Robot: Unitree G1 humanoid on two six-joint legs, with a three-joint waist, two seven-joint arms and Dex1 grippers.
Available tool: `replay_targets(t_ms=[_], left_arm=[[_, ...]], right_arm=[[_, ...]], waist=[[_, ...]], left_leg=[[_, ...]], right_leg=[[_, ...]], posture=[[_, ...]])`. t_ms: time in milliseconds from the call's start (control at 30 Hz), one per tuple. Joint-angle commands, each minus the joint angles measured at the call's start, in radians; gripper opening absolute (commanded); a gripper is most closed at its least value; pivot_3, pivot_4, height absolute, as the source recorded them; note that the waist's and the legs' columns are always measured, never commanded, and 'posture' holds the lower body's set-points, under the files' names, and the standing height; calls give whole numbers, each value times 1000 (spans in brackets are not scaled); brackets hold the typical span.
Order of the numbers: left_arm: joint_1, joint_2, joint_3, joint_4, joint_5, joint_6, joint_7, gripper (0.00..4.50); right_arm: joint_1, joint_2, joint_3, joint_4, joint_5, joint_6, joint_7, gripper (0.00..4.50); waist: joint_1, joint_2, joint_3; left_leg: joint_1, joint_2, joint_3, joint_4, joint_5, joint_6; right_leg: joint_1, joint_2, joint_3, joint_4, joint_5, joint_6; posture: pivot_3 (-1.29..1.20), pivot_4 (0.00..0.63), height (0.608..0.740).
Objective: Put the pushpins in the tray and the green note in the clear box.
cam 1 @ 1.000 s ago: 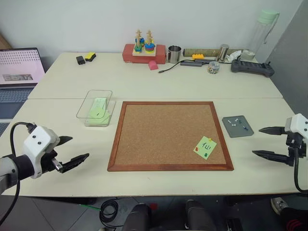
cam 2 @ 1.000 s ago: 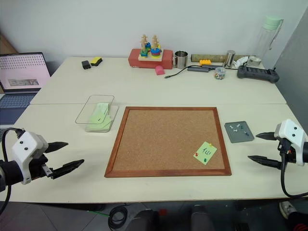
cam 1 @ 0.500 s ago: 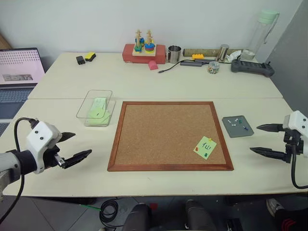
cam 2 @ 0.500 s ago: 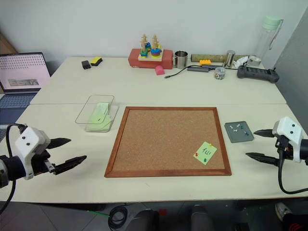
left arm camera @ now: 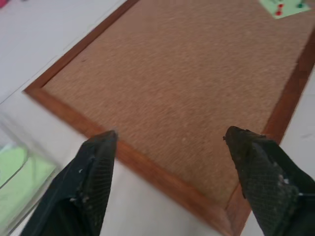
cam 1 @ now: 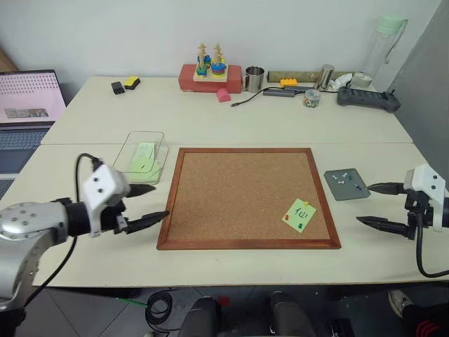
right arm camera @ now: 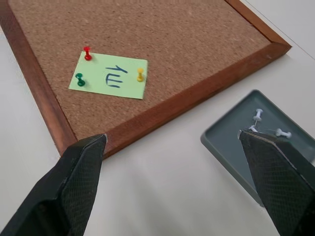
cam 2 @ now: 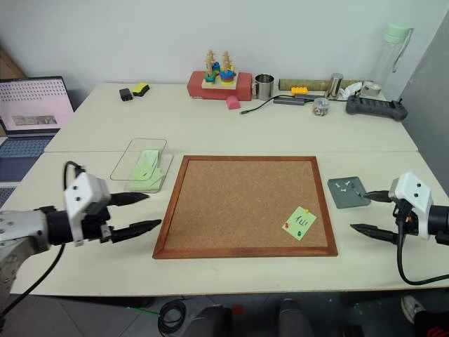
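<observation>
Pushpins, one red (cam 1: 300,227) and one green (cam 1: 295,225), hold the green note (cam 1: 299,214) to the cork board (cam 1: 248,198) near its front right corner, in the head views; a yellow pin (cam 1: 306,204) sits at the note's far edge. To the board's right the tray (cam 1: 346,184) lies on the table (cam 1: 210,119), apart from the frame, with a few small pins in it. The clear box (cam 1: 139,156) stands by the board's far left corner with light-green notes inside. The left gripper (cam 1: 151,203) hangs just off the board's left edge, jaws apart and empty. The right gripper (cam 1: 374,205) hovers near the tray's front right, jaws wide and empty. A laptop (cam 1: 27,105) sits at far left.

In the left wrist view, both fingers (left arm camera: 91,182) are spread over the board's wooden frame, the note (left arm camera: 285,7) at the opposite corner and the box (left arm camera: 19,169) beside one finger.

In the right wrist view, the spread fingers (right arm camera: 74,187) frame the board's corner; the note (right arm camera: 109,75) carries its red (right arm camera: 87,52), green (right arm camera: 80,79) and yellow (right arm camera: 140,74) pins, and the tray (right arm camera: 231,142) holds white pins.
</observation>
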Motion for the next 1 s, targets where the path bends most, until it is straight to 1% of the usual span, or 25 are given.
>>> replay_targets(t_ms=[33, 167, 200, 300, 467, 500, 600, 733, 1000], left_arm=[[-114, -56, -150, -18, 23, -16, 8, 2662], [-217, -155, -294, 39, 81, -53, 26, 1933], [-249, -204, -333, 68, 91, -57, 38, 1773], [-304, -310, -439, 158, 149, -109, 43, 1158], [-345, -432, -520, 296, 210, -193, 53, 142], [-351, -449, -529, 323, 222, -208, 56, 36], [-362, -483, -552, 415, 269, -280, 52, 36], [-371, -529, -558, 497, 294, -315, 64, 36], [-356, -536, -567, 516, 317, -316, 54, 36]], right_arm=[[-29, 16, 0, -62, 37, 30, -13, 4500], [-58, 41, 38, -90, 46, 61, -28, 4500], [-73, 54, 57, -96, 50, 71, -36, 4500], [-126, 91, 113, -99, 41, 102, -66, 4500], [-207, 144, 200, -51, -10, 97, -104, 4500], [-222, 150, 219, -42, -25, 101, -113, 4500], [-262, 173, 264, 1, -55, 93, -117, 4500], [-301, 202, 315, 66, -95, 59, -102, 4500], [-346, 275, 368, 172, -131, 19, -94, 4500]], waist=[[0, 0, 0], [-1, 0, 0], [-1, 0, 0], [0, 0, 0], [-2, -1, 0], [-1, -1, 0], [-1, -1, 0], [0, -1, 0], [0, -1, 0]], left_leg=[[0, 0, 0, 0, 0, 0], [0, 0, 0, 0, 0, 0], [0, -1, 0, 0, 0, 0], [0, -2, 0, 1, 0, 0], [-1, -2, 0, 1, 0, 0], [-2, -2, -1, 1, 0, 0], [-2, -2, -1, 1, 0, 0], [-2, -3, -1, 1, 0, 0], [-1, -3, -2, 2, 0, 0]], right_leg=[[0, 0, 0, 0, 0, 0], [0, 0, 0, 0, 1, 1], [1, 0, 0, 1, 1, 1], [1, 0, 0, 1, 1, 1], [0, 0, 0, 1, 1, 2], [-1, 0, -1, 2, 1, 2], [0, 0, -1, 2, 1, 2], [0, 0, -1, 2, 1, 2], [0, 0, 0, 2, 2, 2]], posture=[[0, 150, 740], [0, 150, 740], [0, 150, 740], [0, 150, 740], [0, 150, 740], [0, 150, 740], [0, 150, 740], [0, 150, 740], [0, 150, 740]])
